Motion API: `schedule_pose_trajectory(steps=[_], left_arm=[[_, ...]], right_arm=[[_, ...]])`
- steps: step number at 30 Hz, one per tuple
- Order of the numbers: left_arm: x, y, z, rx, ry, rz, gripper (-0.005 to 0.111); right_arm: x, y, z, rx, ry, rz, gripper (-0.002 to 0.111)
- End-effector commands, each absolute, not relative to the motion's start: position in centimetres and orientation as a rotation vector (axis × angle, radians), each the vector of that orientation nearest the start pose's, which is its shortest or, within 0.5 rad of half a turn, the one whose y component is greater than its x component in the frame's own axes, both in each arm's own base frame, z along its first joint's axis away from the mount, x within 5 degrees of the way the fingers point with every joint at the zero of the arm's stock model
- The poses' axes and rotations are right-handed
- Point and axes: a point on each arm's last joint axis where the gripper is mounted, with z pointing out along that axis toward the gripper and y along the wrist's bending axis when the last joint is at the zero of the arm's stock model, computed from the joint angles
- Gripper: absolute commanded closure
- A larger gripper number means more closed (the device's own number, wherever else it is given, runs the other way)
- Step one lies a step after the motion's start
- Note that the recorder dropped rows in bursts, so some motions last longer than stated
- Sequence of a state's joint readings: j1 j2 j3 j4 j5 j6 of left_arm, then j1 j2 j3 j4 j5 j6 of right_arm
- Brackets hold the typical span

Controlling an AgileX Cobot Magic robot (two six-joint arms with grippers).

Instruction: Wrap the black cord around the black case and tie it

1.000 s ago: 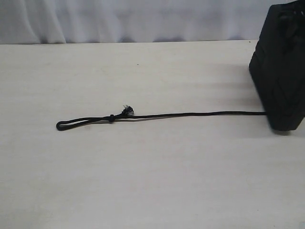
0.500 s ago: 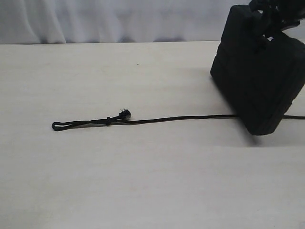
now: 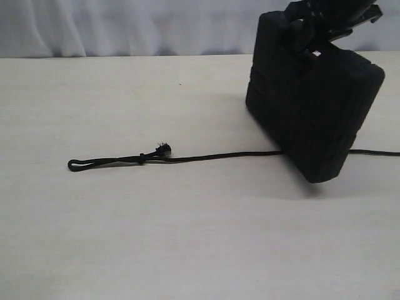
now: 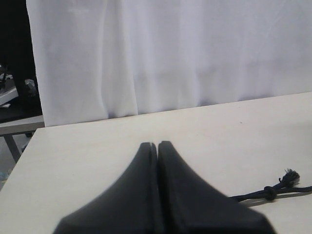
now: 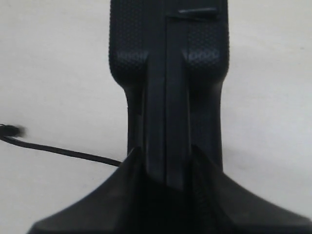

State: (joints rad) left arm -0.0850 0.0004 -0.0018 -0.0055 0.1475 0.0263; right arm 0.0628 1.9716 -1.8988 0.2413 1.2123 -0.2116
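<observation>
Rigid-looking case [image 3: 312, 112] pinched at top edge by right claw [image 5: 168, 163]; left claw [image 4: 157, 148] pressed together. Limp cord [image 3: 212, 155] likely best taken near knot [image 3: 144, 156]

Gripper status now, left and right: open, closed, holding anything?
Left gripper: jaws closed, holding nothing.
Right gripper: jaws closed on the black case.
</observation>
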Motion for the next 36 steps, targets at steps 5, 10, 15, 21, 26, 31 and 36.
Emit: schedule_pose_trajectory(steps=[5, 10, 15, 21, 26, 31, 36], left_arm=[[5.6, -0.5, 20.0, 0.086, 1.628, -0.065, 0.107], [5.6, -0.5, 20.0, 0.086, 1.628, -0.065, 0.107], [5.6, -0.5, 20.0, 0.086, 1.628, -0.065, 0.107], [5.6, -0.5, 20.0, 0.086, 1.632, -0.065, 0.107], [5.6, -0.5, 20.0, 0.086, 1.632, -0.065, 0.107], [5.6, -0.5, 20.0, 0.086, 1.632, -0.065, 0.107], [5.6, -0.5, 20.0, 0.086, 1.632, -0.065, 0.107]], right_arm=[[41.5, 6.1, 33.5, -0.173, 2.589, 0.157, 0.104], [40.4, 6.8, 32.0, -0.15, 2.56, 0.174, 0.104], [39.7, 6.7, 29.7, -0.148, 2.639, 0.173, 0.104], [39.5, 6.6, 29.0, -0.152, 2.662, 0.162, 0.104], [39.4, 6.5, 29.1, -0.157, 2.665, 0.152, 0.102], [39.4, 6.5, 29.1, -0.163, 2.663, 0.138, 0.082], [39.5, 6.4, 29.3, -0.168, 2.656, 0.125, 0.074]])
